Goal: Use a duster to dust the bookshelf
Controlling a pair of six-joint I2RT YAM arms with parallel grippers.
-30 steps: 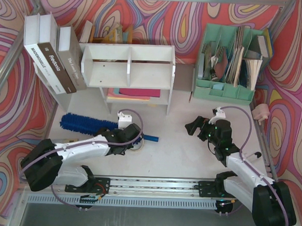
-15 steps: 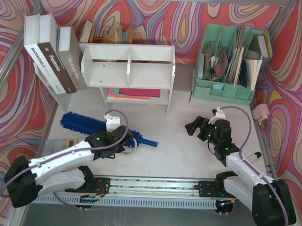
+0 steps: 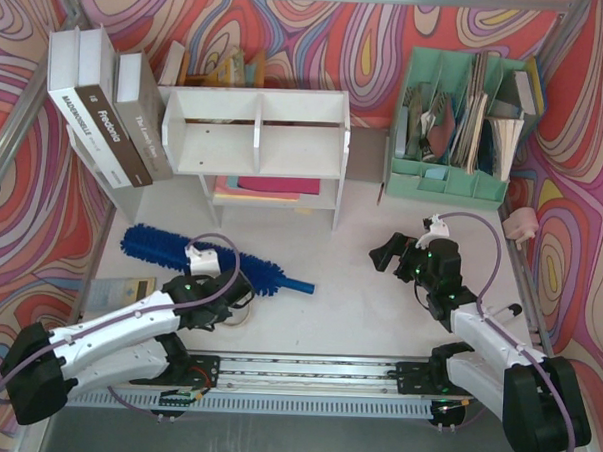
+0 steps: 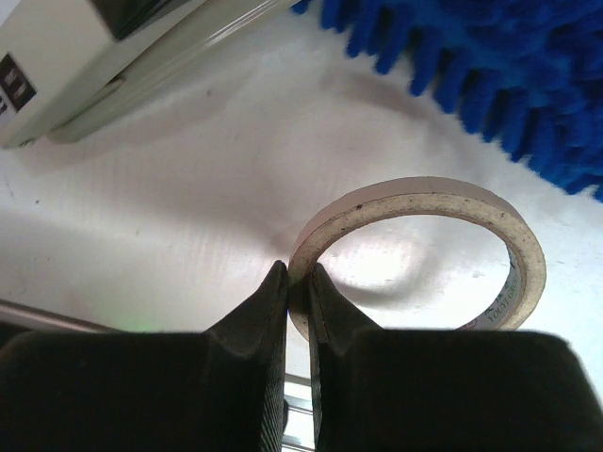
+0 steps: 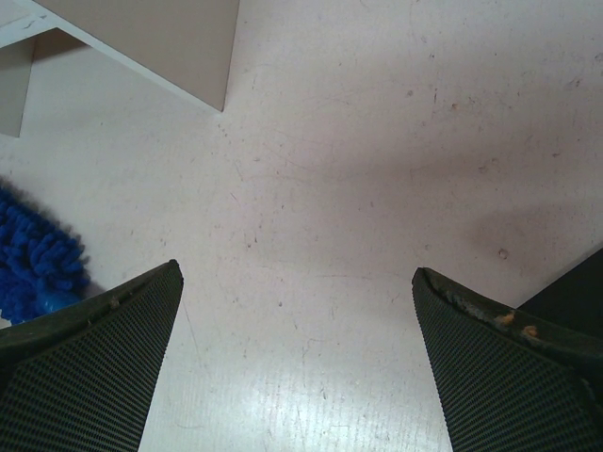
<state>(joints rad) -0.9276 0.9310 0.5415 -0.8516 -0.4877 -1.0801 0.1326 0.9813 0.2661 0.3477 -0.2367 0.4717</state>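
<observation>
while the long bright blue fluffy microfibre duster (image 3: 160, 246) is left lying on the white tabletop (image 3: 348, 298), it is gripped by neither pincer. it is laid in front of the white wooden bookshelf (image 3: 255, 134), towards the left, with its thin blue plastic handle pointed to the right.

the left pincer (image 4: 298, 282) is seen clenched on the wall of a round beige cardboard tape roll (image 4: 415, 193), with one finger set outside the ring and the other inside it. whether the roll is pressed to the tabletop or raised a little cannot be told. the duster's shaggy bristles (image 4: 509, 66) are seen just beside the roll, on its far side.

the right pincer (image 5: 297, 273) is held released, its fingers spread wide over bare tabletop, well apart from the duster and to the right of the bookshelf. a few blue bristles (image 5: 33, 254) are caught at the left edge of the right wrist view.

a mint-green slotted file organiser (image 3: 454, 168) is stood at the back right, and thick books (image 3: 101, 107) are leaned against the bookshelf's left side.
</observation>
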